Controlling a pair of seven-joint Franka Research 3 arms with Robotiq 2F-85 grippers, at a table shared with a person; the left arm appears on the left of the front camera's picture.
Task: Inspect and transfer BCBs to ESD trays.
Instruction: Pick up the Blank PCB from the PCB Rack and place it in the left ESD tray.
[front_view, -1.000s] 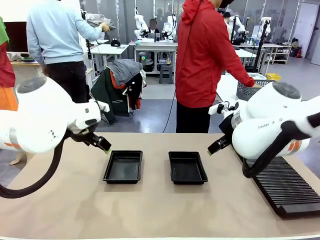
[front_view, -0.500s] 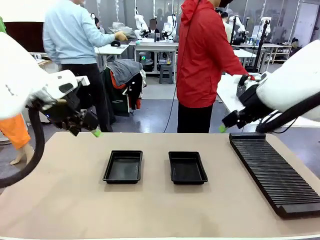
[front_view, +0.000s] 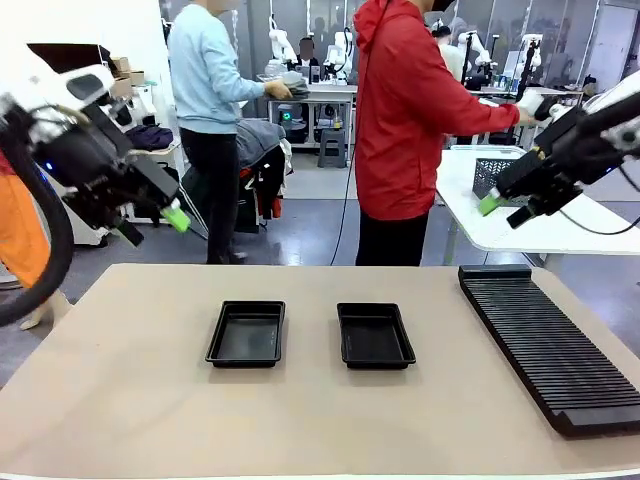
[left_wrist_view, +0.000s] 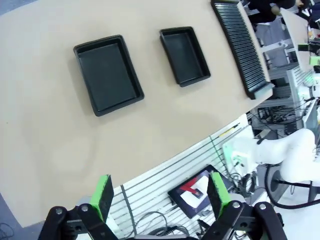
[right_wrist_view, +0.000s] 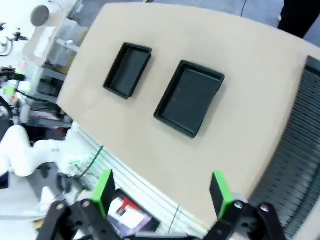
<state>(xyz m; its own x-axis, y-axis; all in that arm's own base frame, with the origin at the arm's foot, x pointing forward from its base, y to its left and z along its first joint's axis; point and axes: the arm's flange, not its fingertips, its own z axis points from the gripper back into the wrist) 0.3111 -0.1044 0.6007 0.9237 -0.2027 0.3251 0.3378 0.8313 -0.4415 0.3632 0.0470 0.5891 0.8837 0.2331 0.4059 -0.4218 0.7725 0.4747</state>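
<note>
Checking the scene: where do my two pincers stand?

Your left pincer (front_view: 152, 226) hangs high over the far left corner of the desk (front_view: 140, 410). Your right pincer (front_view: 505, 210) hangs high past the desk's far right edge. Both are released, with their green pads spread wide and nothing between them.

Why would they sit so high and so far apart?

As a judgement, this keeps the desk open for the person. It also lets each wrist camera look down on the whole working area, and both wrist views take in the two trays and the rack.

Where are the task's things?

The two ESD trays lie side by side at the middle of the desk, close together but not touching. The left tray (front_view: 247, 304) and the right tray (front_view: 372, 307) are both glossy black and bare inside. Set centrally like this, each is probably within reach of one arm. A long black ribbed rack (front_view: 540, 340) runs near to far along the right side of the desk. No BCBs lie in either tray, so I judge the transfer is not yet begun.

And the person?

A person in a red jacket (front_view: 410, 110) stands at the far side, turned to the right. One arm stretches over a white side table (front_view: 500, 232) that carries a grey mesh basket (front_view: 500, 172). I cannot tell what that hand holds.
</note>
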